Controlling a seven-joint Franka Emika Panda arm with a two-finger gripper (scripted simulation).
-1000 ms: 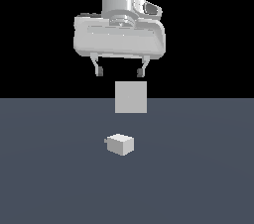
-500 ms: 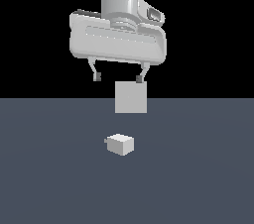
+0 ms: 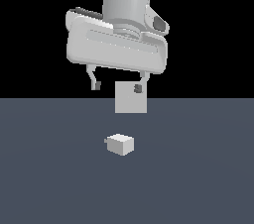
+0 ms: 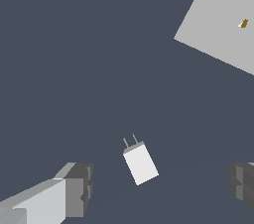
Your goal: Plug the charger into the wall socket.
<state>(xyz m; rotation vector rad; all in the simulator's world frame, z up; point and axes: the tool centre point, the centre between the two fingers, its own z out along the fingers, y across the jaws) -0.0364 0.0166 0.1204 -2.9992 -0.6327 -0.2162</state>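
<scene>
My hand [image 3: 117, 87] hangs wide open and empty, with the charger [image 3: 120, 144] lying on the table [image 3: 49, 178] below it and the wall socket [image 3: 131, 100] standing beyond. The charger sits skewed between my fingers [image 4: 74, 188], so I judge that closing without turning first could pinch its corners and twist or squirt it away, leaving the prongs misaligned for the socket.

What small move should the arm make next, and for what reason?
Probably lower straight down toward the charger. The gripper is open and empty, well above it, and in the wrist view the charger lies between the fingers, apart from the wall socket.
</scene>
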